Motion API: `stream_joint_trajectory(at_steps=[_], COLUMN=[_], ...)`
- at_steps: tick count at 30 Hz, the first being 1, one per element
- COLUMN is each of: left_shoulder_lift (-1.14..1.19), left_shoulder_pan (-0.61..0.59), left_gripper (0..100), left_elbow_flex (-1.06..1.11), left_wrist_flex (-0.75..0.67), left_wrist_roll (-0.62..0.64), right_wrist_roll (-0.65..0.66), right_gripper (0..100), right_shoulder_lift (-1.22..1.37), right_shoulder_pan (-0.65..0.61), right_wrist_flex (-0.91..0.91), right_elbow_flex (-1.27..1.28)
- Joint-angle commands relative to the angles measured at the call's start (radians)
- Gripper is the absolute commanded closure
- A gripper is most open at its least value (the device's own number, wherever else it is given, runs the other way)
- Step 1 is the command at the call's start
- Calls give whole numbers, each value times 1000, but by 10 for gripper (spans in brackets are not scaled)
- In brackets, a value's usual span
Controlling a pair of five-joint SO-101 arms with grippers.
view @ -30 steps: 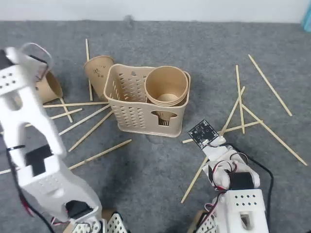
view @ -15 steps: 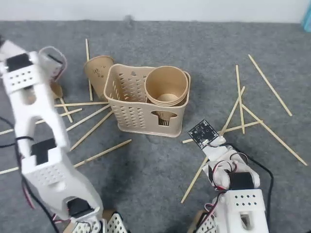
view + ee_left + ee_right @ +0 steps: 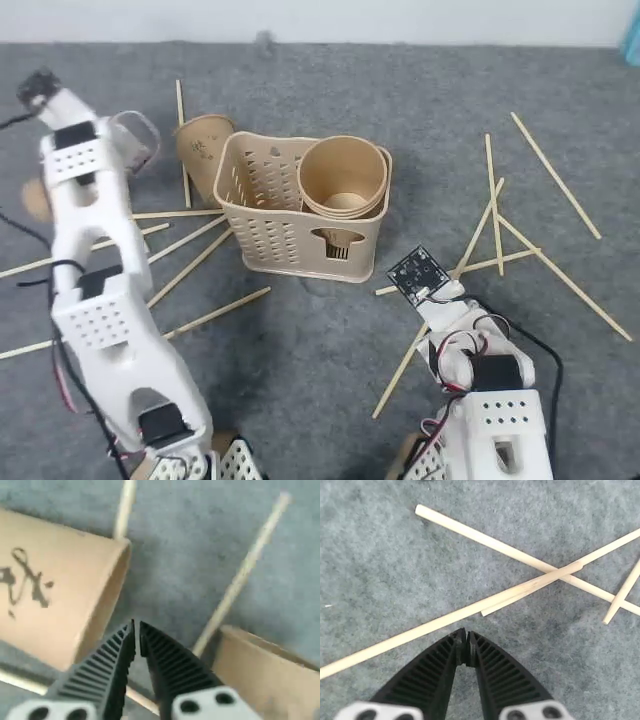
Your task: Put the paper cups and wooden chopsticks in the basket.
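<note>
A beige slotted basket (image 3: pixel 262 222) stands mid-table with stacked paper cups (image 3: pixel 343 176) in its right half. A paper cup (image 3: pixel 203 146) with a scribble lies on its side just left of the basket, also seen at the lower right in the left wrist view. My left gripper (image 3: pixel 138 142) hovers beside that cup, and its tips (image 3: pixel 136 626) are shut with nothing in them. Another cup (image 3: pixel 35 199) peeks out behind the left arm. Wooden chopsticks (image 3: pixel 205 316) lie scattered. My right gripper (image 3: pixel 466 636) is shut and empty over crossed chopsticks (image 3: pixel 530 582).
Several chopsticks (image 3: pixel 555 172) fan out on the grey carpet right of the basket, and more chopsticks (image 3: pixel 185 245) lie to its left. The right arm (image 3: pixel 478 375) sits low at the front right. The basket's corner (image 3: pixel 265 672) is close to the left gripper.
The left arm has swung right and down, bringing its gripper close to the lying cup. The right arm has stayed still.
</note>
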Motion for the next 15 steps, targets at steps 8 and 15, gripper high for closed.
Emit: stream_joint_trajectory(at_steps=[8, 15], left_shoulder_lift=[-9, 58], left_shoulder_pan=[-301, -408], left_gripper=[987, 987], left_elbow_flex=[-208, -251], left_wrist_flex=[-25, -107], left_wrist_roll=[-21, -46], right_wrist_roll=[14, 12], right_gripper=[990, 990], right_shoulder_lift=[-12, -12], right_shoulder_pan=[-8, -8], right_wrist_flex=[-10, -8], right_elbow_flex=[-6, -6])
